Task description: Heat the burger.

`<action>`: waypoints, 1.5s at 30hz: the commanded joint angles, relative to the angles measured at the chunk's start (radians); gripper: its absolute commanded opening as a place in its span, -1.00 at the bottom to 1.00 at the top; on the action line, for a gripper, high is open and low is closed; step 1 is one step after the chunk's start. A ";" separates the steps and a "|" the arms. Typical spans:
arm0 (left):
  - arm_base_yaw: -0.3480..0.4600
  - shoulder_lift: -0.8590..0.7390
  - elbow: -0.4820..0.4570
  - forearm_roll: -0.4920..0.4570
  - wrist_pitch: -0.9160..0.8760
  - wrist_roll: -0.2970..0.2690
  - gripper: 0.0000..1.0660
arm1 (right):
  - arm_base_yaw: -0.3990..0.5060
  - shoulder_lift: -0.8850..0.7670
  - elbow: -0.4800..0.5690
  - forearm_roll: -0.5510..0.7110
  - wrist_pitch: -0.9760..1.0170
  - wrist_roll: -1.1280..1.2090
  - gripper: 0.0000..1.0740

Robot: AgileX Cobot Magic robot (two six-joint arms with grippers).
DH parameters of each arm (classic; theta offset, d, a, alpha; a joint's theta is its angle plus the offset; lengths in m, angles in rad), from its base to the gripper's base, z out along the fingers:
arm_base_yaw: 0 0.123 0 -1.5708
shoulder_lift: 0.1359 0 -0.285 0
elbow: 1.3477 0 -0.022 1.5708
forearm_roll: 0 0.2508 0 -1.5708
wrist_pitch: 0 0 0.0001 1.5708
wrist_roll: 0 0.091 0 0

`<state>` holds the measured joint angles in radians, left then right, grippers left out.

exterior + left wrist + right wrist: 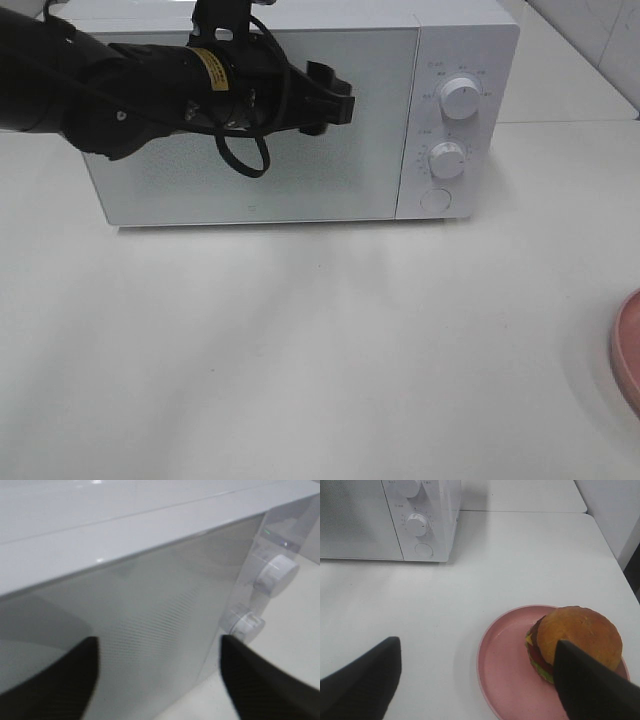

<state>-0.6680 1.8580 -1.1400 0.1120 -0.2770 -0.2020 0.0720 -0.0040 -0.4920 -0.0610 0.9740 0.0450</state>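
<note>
Overhead view:
microwave (270, 110): white, door closed, at 12 o'clock on the white table (300, 350)
dials: upper knob (460, 97) and lower knob (447, 160) on the panel at the microwave's 3 o'clock side, round button (436, 199) below them
left arm: black, crosses the door from 9 o'clock; left gripper (335, 100) in front of the door's upper part, tip pointing to 3 o'clock
plate (628, 350): pink, only its edge shows at 4 o'clock, well apart from the microwave
right gripper: out of this view

Left wrist view:
left gripper (157, 672): fingers (65, 680) spread wide, nothing between them, door mesh visible in the gap
door (150, 615): closed, close ahead; both knobs blurred off to the side

Right wrist view:
right gripper (477, 680): fingers (365, 680) wide apart, holding nothing, above the table
burger (575, 640): sits on the pink plate, toward its far rim, partly behind one finger; not in the microwave
plate: near the table's edge, well apart from the microwave
</note>
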 commanded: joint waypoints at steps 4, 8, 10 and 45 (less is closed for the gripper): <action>-0.070 -0.096 -0.010 0.045 0.240 0.001 0.89 | -0.005 -0.035 0.002 -0.002 -0.013 -0.008 0.40; -0.140 -0.173 -0.010 0.050 0.461 0.001 0.89 | -0.005 -0.035 0.002 -0.002 -0.013 -0.008 0.40; -0.168 -0.210 -0.010 0.050 0.584 0.001 0.89 | -0.005 -0.035 0.002 -0.002 -0.013 -0.008 0.40; 0.459 -0.576 0.166 -0.181 1.400 0.158 0.88 | -0.005 -0.035 0.002 -0.002 -0.013 -0.008 0.40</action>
<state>-0.2150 1.2940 -0.9900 -0.0470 1.1290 -0.0590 0.0720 -0.0040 -0.4920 -0.0610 0.9740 0.0450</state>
